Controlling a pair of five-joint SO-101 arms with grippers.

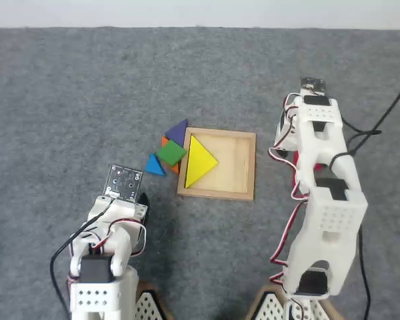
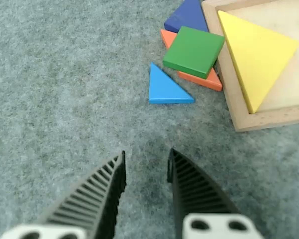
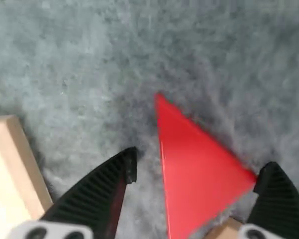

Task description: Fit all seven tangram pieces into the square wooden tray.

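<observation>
"High view first: where is there room to move?"

"A grey, fuzzy covering runs over the whole bench (image 1: 67, 93), with open ground on the far side and to the left. The square tray (image 1: 243, 150) is pale wood with a raised rim and sits mid-bench. Its right part is bare board. The yellow triangle (image 1: 199, 161), flat and smooth, lies inside along the left rim."

"And the loose pieces?"

"They crowd just outside the tray's left rim. A green square (image 1: 171, 153) lies on top of an orange piece (image 1: 175, 168), with one corner reaching the rim. An indigo piece (image 1: 178, 131) lies on their far side, by the tray's far-left corner. A small blue triangle (image 1: 154, 165) lies flat on the covering just left of the orange piece, with a thin gap between them."

"The arms?"

"The left end effector (image 2: 147, 155) is on the near side of the blue triangle and apart from it. Its ridged black fingers are parted over bare covering, so it is released. The right arm stretches along the tray's right side. In the right wrist view the right end effector (image 3: 199, 158) is spread wide and released, its fingers straddling a red triangle (image 3: 194, 174) that lies right of the tray. One finger is clear of the piece's edge. Whether the other touches it, I cannot tell. A strip of covering separates the red triangle from the tray's corner."
</observation>
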